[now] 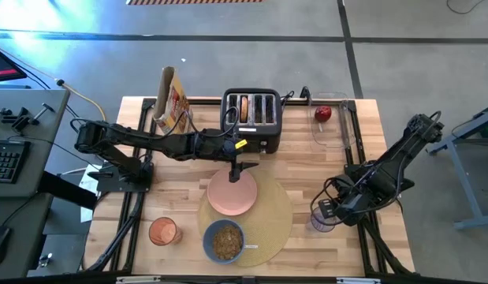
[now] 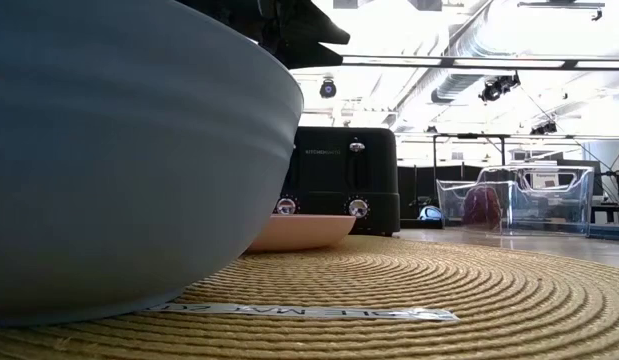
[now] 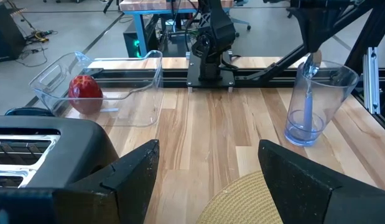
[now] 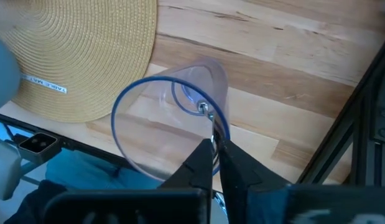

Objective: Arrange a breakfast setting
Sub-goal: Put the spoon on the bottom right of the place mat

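- The left gripper point(image 1: 242, 168) is hovering over the far edge of the pink plate point(image 1: 232, 193), just in front of the black toaster point(image 1: 252, 118); its fingers point(image 3: 133, 177) are standing spread apart with nothing between them.
- The right gripper point(image 4: 214, 149) is clenching the top end of the spoon in the clear purplish glass point(image 4: 170, 121), which is standing on bare wood just off the right edge of the round tan placemat point(image 1: 271, 217). The small metal spoon point(image 3: 308, 93) is leaning inside the glass.
- The pink plate is lying on the far part of the placemat, with its far rim reaching past the mat's edge.
- The blue bowl point(image 1: 224, 241), holding brown cereal, is sitting at the placemat's near left edge.
- The orange cup point(image 1: 162, 231) is standing on the wood, left of the bowl and apart from the mat.
- The red apple point(image 1: 323, 113) is resting in a clear plastic tray point(image 1: 344, 130) at the far right of the table.
- A bagel point(image 1: 244, 109) is showing in one toaster slot.
- The cereal box point(image 1: 172, 101) is standing left of the toaster.
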Available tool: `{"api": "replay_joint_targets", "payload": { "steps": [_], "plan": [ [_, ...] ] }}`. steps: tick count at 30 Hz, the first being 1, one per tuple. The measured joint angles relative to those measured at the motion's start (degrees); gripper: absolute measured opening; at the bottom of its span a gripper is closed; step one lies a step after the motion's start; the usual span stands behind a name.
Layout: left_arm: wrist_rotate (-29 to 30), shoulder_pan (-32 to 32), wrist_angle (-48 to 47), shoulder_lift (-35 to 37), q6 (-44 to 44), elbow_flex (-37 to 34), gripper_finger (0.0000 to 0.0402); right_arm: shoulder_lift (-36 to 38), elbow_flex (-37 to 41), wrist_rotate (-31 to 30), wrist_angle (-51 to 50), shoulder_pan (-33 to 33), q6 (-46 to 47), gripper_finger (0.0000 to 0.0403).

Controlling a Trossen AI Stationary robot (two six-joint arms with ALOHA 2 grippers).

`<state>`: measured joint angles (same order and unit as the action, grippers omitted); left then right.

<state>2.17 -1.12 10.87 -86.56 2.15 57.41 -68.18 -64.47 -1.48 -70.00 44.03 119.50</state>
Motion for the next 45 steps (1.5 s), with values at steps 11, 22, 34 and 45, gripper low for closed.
{"api": "replay_joint_targets", "payload": {
  "steps": [11, 22, 34, 45],
  "plan": [
    [0.0, 0.0, -0.1, 0.0, 0.0, 0.0, 0.0264, -0.1, 0.0, -0.1, 0.3, 0.0, 0.3, 0.0003],
    [0.0, 0.0, -0.1, 0.0, 0.0, 0.0, 0.0264, -0.1, 0.0, -1.0, 0.4, 0.0, 0.1, 0.0003],
    [0.0, 0.0, -0.2, 0.0, 0.0, 0.0, 0.0264, -0.1, 0.0, -0.9, -0.1, 0.0, -2.5, 0.0003],
    [0.0, 0.0, -0.5, 0.0, 1.5, 0.0, 0.0264, -0.1, 0.0, -0.9, -1.2, 0.0, -2.6, 0.0003]
  ]
}}
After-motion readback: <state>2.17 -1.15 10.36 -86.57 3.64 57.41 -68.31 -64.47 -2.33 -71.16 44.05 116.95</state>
